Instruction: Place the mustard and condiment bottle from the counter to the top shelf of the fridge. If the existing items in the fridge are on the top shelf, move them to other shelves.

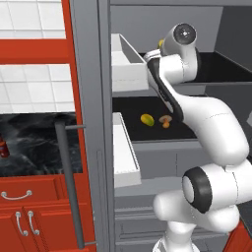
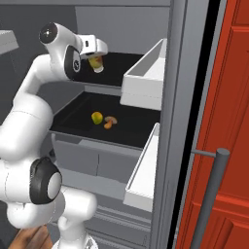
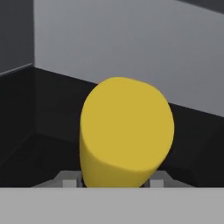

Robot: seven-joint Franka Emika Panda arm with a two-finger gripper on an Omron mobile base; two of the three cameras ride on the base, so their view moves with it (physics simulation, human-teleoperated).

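Nearest us in the hand view, our gripper (image 3: 117, 180) is clamped on the mustard (image 3: 126, 131), whose yellow body rises between the fingers; in the right base view the bottle (image 2: 97, 62) hangs at the hand over the top shelf (image 2: 127, 62) of the fridge (image 2: 181, 97); farther down, on the middle shelf (image 1: 129, 109), the green fruit (image 1: 146, 119) lies at nine o'clock of the mushroom piece (image 1: 166, 120) (just beside it); the condiment bottle (image 1: 3, 147) stands on the counter (image 1: 34, 142).
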